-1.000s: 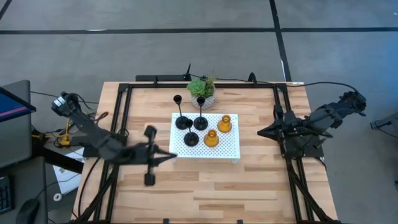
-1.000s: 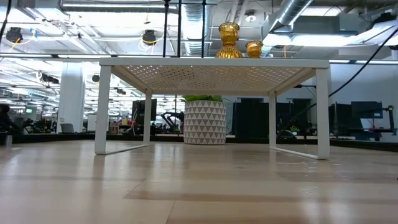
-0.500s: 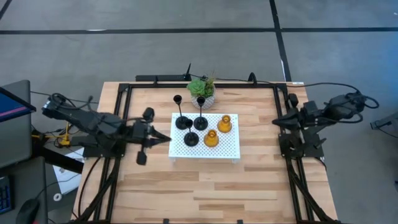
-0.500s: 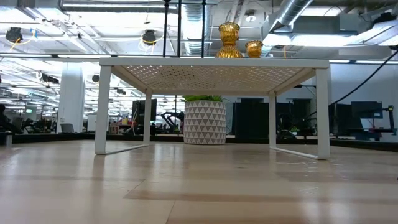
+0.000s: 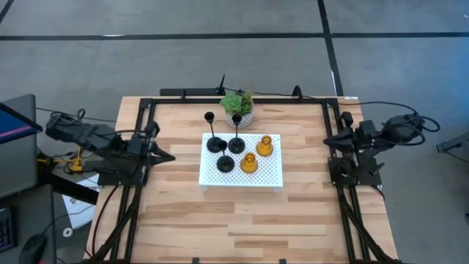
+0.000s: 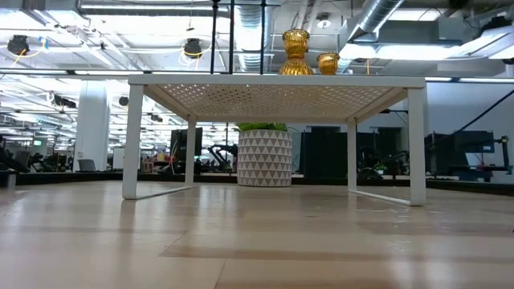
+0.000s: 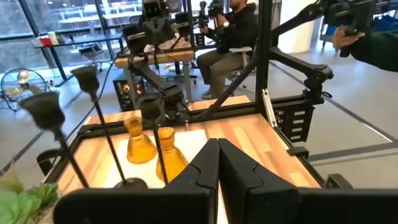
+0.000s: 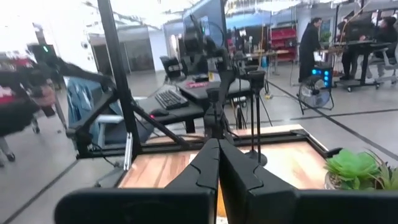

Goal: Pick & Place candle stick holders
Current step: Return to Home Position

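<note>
Five candle stick holders [image 5: 236,145] between closed left claw [image 7: 217,147] and apparently closed right claw [image 8: 217,145].

The high camera looked straight down over the table [image 5: 293,213]. The low camera sat at tabletop height, near the white shelf [image 6: 277,80] both showed. The 2 wrist cameras faced inward.

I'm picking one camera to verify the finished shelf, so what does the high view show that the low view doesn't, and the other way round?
Only the high view shows both arms folded at the sides of the table, with the left gripper and right gripper clear of the shelf, plus the short black holder. Only the low view shows the shelf's legs, its perforated underside and the room beyond. Both show the white shelf, the potted plant and the two amber holders on top.
</note>
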